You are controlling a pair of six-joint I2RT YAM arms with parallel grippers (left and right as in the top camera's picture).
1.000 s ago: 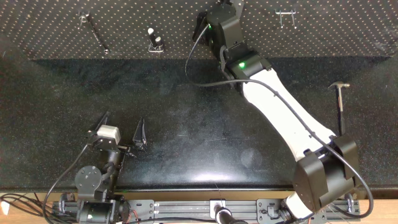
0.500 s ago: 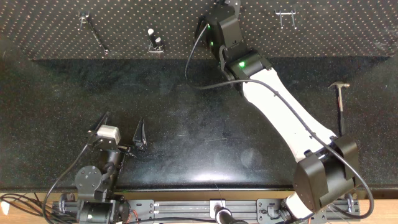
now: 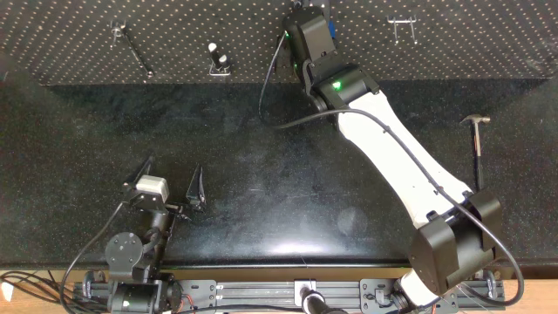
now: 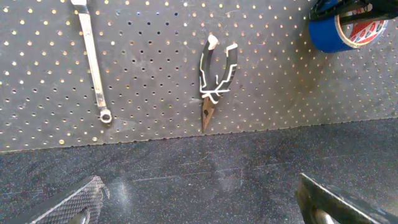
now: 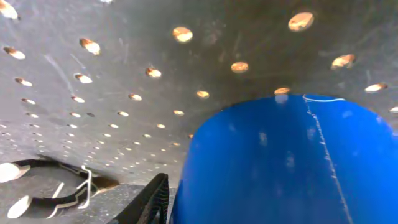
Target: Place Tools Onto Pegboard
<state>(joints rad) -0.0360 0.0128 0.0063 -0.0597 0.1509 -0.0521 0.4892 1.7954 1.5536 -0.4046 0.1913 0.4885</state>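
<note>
The right gripper (image 3: pixel 310 19) is clamped on a blue roll of tape (image 5: pixel 292 168), with one dark finger (image 5: pixel 154 198) showing beside the roll's curved side. It holds the roll high against the pegboard (image 5: pixel 124 56), close to the perforated face. In the left wrist view the roll's flat side, with its core, faces partly outward, so its axis seems to run out from the board rather than along it, though the angle is hard to judge. Whether a peg sits behind the roll is hidden. The nearest bare hook I can make out is the double hook (image 3: pixel 400 26), off to the right along the board and well apart from the roll. Reaching it would, in my judgement, mean a sideways shift with nothing hung in between. On the other side hang the pliers (image 4: pixel 216 74), nose down, and farther along a wrench (image 4: pixel 93 62), both clear of the roll. A hammer (image 3: pixel 477 144) lies on the black worktop (image 3: pixel 279 157) near the right edge, nearer to the right arm. The left gripper (image 3: pixel 171 179) sits low near its base, fingers spread and holding nothing
</note>
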